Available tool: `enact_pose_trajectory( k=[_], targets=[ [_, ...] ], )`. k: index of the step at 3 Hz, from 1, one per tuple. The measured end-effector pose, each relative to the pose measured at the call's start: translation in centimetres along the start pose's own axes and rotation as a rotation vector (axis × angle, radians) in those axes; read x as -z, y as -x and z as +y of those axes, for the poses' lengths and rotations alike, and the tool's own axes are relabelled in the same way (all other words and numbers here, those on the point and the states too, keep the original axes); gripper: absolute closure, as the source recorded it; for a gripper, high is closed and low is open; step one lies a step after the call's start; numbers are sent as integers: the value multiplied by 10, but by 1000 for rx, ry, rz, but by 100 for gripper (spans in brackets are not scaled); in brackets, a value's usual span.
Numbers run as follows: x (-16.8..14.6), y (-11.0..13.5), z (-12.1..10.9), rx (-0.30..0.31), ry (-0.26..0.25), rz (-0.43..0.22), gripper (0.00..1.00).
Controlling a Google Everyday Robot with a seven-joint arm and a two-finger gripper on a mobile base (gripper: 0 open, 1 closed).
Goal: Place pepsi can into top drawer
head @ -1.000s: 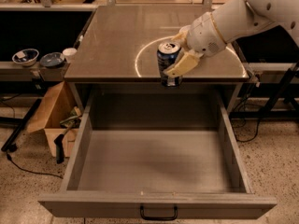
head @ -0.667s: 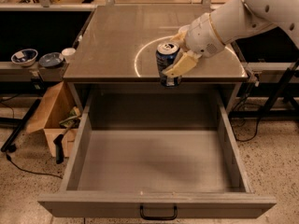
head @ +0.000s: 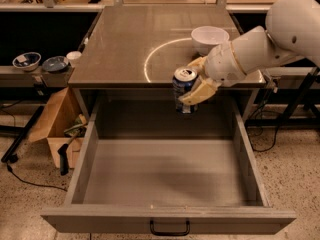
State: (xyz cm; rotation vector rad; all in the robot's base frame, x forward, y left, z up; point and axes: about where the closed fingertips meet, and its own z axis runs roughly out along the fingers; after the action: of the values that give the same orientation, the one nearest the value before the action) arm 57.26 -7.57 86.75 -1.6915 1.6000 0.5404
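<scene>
The pepsi can (head: 183, 88) is dark blue with a silver top and hangs upright in the air over the back of the open top drawer (head: 165, 171). My gripper (head: 194, 86) is shut on the can, its tan fingers (head: 200, 92) clasping the can's right side. The white arm reaches in from the upper right. The drawer is pulled fully out and its grey floor is bare. Its front panel carries a small black bar handle (head: 169, 228).
A white bowl (head: 209, 37) stands on the grey tabletop (head: 125, 39) beside a white circle mark. A cardboard box (head: 57, 126) sits on the floor at the left. Several small bowls (head: 27, 60) rest on a side shelf at the left.
My gripper has carried the can forward off the tabletop edge and down, so it now hangs over the back of the open drawer.
</scene>
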Motion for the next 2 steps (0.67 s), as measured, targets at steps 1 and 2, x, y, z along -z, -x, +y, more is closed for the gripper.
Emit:
enact_pose_trajectory(
  k=[1,2],
  targets=[
    [-3,-21,32,-55,-5,5,100],
    [-9,-36,48,-84,-23,25,100]
  ],
)
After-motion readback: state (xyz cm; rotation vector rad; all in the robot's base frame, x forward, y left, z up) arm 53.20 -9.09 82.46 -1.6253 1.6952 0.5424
